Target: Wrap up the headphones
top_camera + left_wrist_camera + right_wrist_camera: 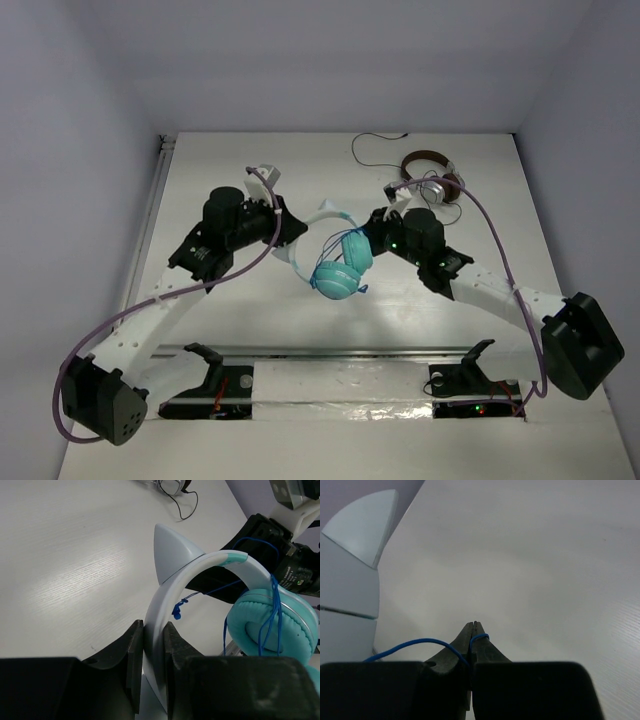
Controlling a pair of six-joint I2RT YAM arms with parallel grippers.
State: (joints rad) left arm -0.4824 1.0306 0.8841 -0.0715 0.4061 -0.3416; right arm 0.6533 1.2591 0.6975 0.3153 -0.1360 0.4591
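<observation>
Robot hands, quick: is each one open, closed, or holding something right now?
Left hand: closed on the white headband.
Right hand: closed, pinching the thin blue cable.

Item: teal headphones (340, 265); white eared headband (159, 612) upright, blue cable (274, 610) looped across earcup; near-left of brown headphones (447, 186), apart.

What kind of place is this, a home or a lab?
Probably a robotics lab cell: left arm and right arm bolted to a white table, plain walls closing it in, teal headphones as props.
</observation>
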